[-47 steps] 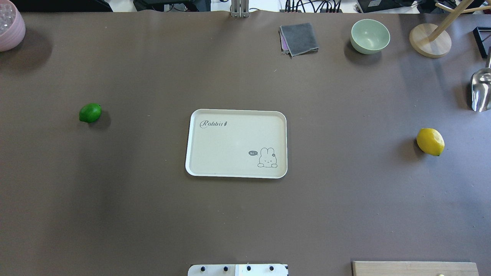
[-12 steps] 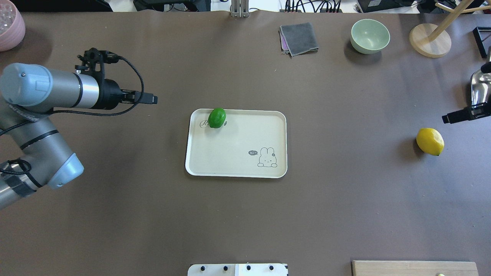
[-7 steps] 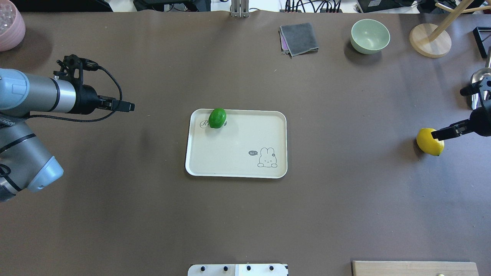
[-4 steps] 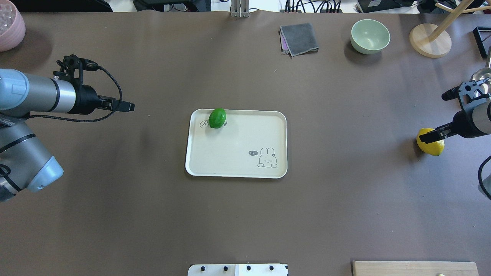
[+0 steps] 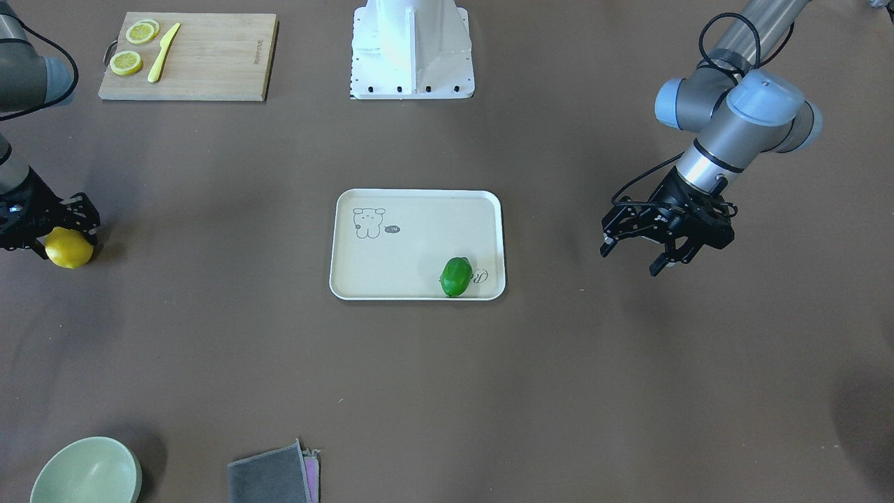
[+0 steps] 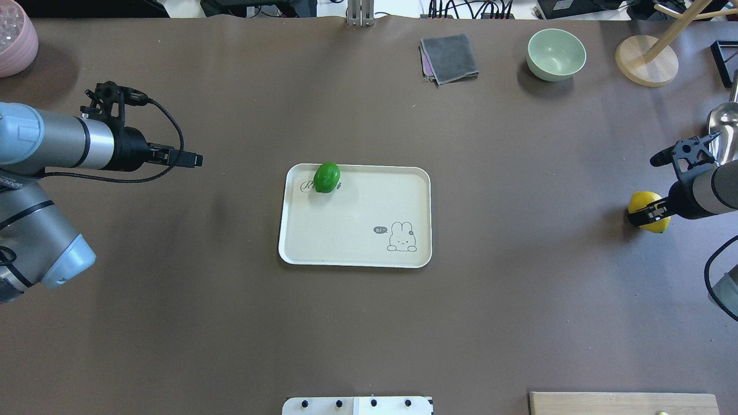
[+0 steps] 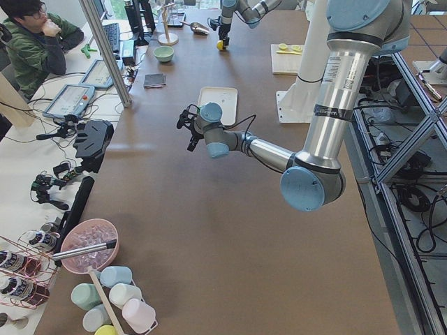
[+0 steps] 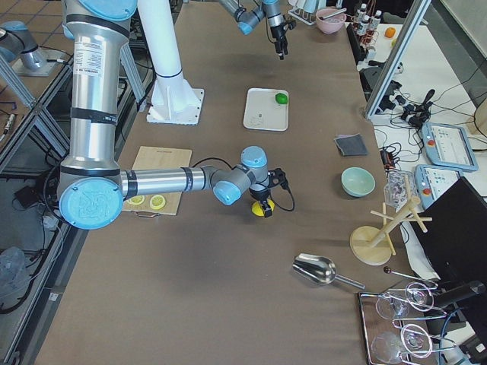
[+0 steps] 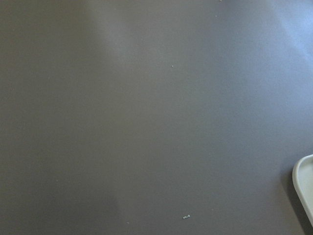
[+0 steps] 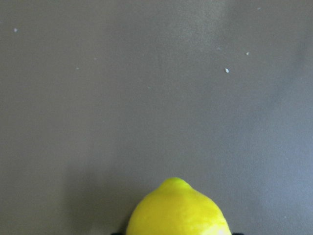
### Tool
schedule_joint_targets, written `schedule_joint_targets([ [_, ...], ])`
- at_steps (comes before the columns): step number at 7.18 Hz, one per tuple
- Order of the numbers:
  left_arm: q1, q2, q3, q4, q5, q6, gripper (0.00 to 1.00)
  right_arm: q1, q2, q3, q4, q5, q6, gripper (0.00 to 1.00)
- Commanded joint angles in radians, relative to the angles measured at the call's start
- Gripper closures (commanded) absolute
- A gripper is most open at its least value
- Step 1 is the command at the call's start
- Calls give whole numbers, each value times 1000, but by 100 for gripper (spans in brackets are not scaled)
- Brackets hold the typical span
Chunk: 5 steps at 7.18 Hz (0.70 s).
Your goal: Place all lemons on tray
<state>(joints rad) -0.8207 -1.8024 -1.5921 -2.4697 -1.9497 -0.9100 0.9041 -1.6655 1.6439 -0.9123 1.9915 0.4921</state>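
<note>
The green lemon point(image 6: 326, 177) lies on the cream tray point(image 6: 346, 230) at its far left corner, the near right corner in the front view point(image 5: 456, 276). The yellow lemon point(image 6: 644, 201) rests on the table at the right. My right gripper point(image 5: 54, 234) is low over it, open, with a finger on each side of the yellow lemon point(image 5: 68, 251). The right wrist view shows the yellow lemon point(image 10: 178, 210) close at the bottom edge. My left gripper point(image 5: 632, 260) is open and empty, hovering left of the tray point(image 5: 412, 237).
A cutting board point(image 5: 209, 63) with lemon slices and a yellow knife lies near the robot's base. A green bowl point(image 6: 556, 54), a grey cloth point(image 6: 450, 57), a wooden stand point(image 6: 646, 60), a metal scoop point(image 6: 723, 124) and a pink bowl point(image 6: 14, 40) sit along the far and side edges.
The green lemon went from the table's left onto the tray. My left arm drew back leftward and stopped. My right gripper came in and lowered around the yellow lemon.
</note>
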Motion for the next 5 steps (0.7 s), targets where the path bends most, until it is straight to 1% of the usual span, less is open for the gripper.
schedule_joint_targets([
  [1, 0, 0, 0, 0, 0, -1, 2, -2, 18, 29, -8, 9, 5, 100],
  [2, 0, 0, 0, 0, 0, -1, 2, -2, 26, 92, -38, 44, 38, 100],
  [3, 0, -2, 0, -6, 0, -3, 2, -2, 74, 173, -133, 62, 131, 100],
  [4, 2, 0, 0, -6, 0, -3, 2, -19, 180, 215, -233, 61, 278, 100],
  [5, 2, -2, 0, -8, 0, -4, 2, -113, 290, 214, -275, 14, 488, 100],
])
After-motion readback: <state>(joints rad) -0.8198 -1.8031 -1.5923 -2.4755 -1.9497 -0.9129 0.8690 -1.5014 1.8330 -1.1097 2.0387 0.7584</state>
